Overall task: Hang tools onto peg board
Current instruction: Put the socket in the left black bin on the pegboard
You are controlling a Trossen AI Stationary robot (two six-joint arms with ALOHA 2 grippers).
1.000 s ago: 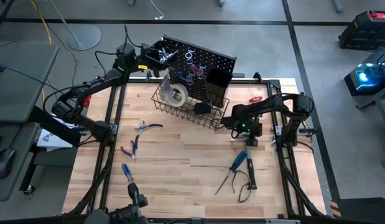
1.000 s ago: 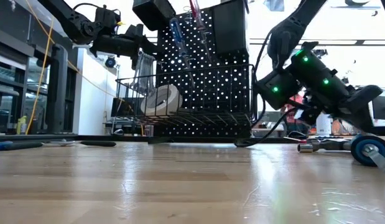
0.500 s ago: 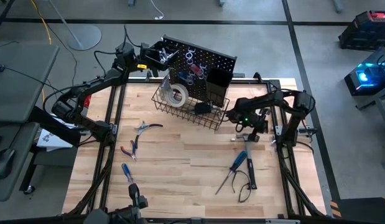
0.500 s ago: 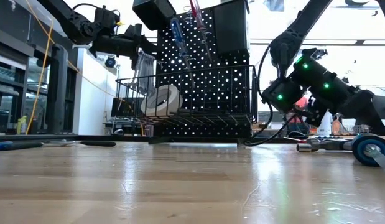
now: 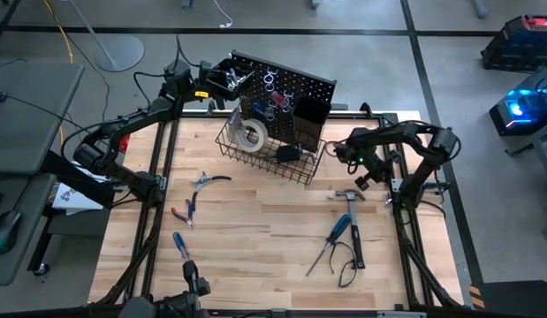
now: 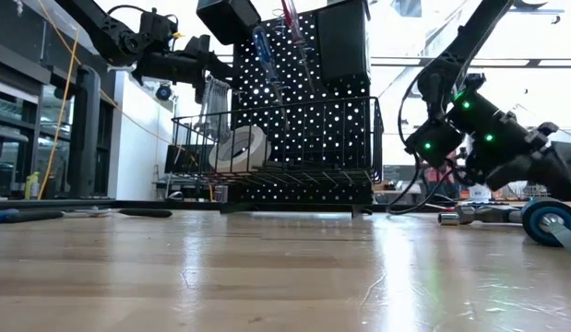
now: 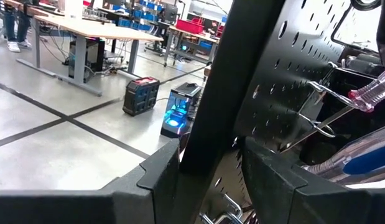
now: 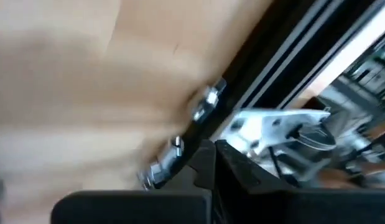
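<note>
My left claw (image 7: 208, 180) pinches the peg board's (image 5: 295, 88) edge; my right claw (image 5: 360, 177), pressed together (empty), hangs to the right of the hammer (image 5: 351, 212). Any left-arm tug could tip that board.

Wooden table (image 5: 255, 238) under scattered tools (image 5: 344, 231)

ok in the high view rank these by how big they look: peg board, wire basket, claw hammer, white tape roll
1. peg board and wire basket: look about alike, so no order between them; the board stands upright and shows foreshortened from above.
2. claw hammer
3. white tape roll, inside the basket.
</note>
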